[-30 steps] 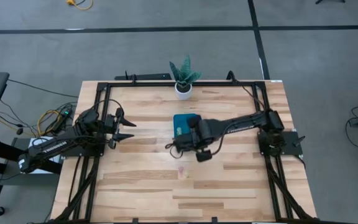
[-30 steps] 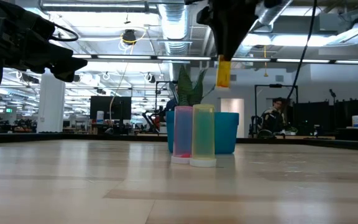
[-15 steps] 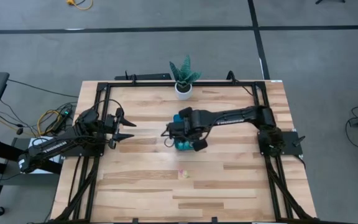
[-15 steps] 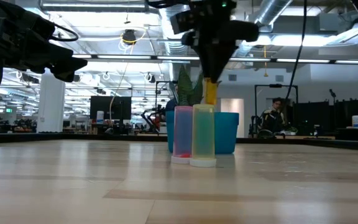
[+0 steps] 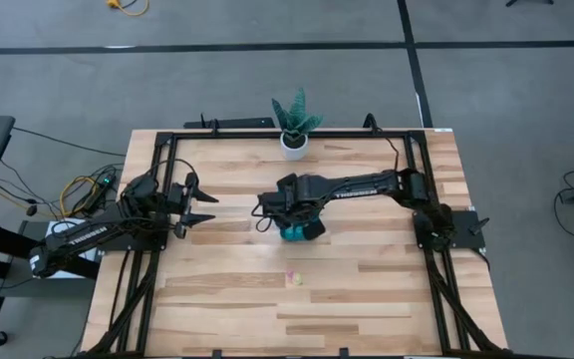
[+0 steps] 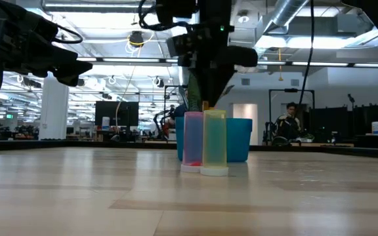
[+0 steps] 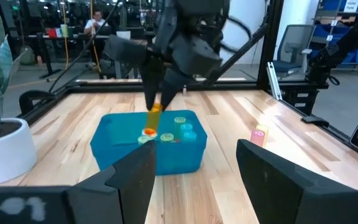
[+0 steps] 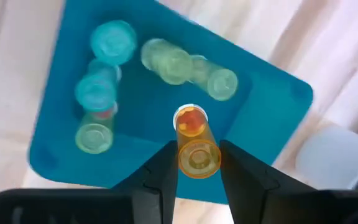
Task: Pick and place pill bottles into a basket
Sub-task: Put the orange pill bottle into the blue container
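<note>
My right gripper hangs over the teal basket, shut on an orange pill bottle. In the high view the gripper covers most of the basket. Several teal and green pill bottles lie on the basket's floor. A pink bottle and a yellow one stand upright on their bases on the table, nearer than the basket. At the table's left side, my left gripper stands open and level, with nothing between its fingers. My right gripper pinches the orange bottle's upper end between its two fingers. The fingers come steeply from above, pointing down. The bottle hangs below them, slightly tilted, with its lower end down in the basket. Whether that end touches the floor I cannot tell.
A white pot with a green plant stands at the far edge, just behind the basket. A black frame runs round the tabletop. Bare wood lies toward the near edge.
My right gripper has carried the orange bottle from above the table's middle toward the far edge and the left, rolling its wrist. It has sunk over the basket, so the bottle now drops behind the two standing bottles in the low view.
</note>
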### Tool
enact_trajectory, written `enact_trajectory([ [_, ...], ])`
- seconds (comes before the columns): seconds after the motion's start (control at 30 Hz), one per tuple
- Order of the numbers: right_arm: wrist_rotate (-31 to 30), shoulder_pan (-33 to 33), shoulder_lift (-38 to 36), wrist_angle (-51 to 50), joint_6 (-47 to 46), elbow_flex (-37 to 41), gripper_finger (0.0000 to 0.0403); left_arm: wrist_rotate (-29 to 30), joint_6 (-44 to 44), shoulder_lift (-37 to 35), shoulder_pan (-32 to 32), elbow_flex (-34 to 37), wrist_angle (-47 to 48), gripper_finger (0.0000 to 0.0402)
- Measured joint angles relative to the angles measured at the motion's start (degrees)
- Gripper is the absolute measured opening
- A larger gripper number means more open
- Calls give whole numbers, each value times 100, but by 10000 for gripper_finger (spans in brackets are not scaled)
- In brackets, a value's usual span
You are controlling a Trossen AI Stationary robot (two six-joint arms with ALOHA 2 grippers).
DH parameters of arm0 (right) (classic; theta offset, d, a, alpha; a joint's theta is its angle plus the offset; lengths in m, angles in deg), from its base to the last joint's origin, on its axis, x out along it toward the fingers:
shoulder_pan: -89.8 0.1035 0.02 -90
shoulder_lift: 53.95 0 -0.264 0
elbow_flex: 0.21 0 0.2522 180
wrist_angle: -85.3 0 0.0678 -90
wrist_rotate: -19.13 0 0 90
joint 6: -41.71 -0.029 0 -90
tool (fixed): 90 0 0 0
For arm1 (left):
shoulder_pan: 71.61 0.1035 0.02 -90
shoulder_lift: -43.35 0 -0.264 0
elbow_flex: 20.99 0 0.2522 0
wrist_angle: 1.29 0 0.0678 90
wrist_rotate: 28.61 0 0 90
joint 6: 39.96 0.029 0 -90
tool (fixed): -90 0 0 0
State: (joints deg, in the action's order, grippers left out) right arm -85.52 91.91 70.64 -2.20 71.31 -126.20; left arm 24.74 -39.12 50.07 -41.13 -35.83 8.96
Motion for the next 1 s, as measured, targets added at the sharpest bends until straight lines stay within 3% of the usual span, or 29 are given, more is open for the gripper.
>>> enact_trajectory([
  [0.57, 724, 4, 38, 44, 40, 13, 102, 0, 0, 0, 0, 0, 9, 213],
  [1.0, 734, 4, 38, 48, 40, 13, 102, 0, 0, 0, 0, 0, 11, 213],
])
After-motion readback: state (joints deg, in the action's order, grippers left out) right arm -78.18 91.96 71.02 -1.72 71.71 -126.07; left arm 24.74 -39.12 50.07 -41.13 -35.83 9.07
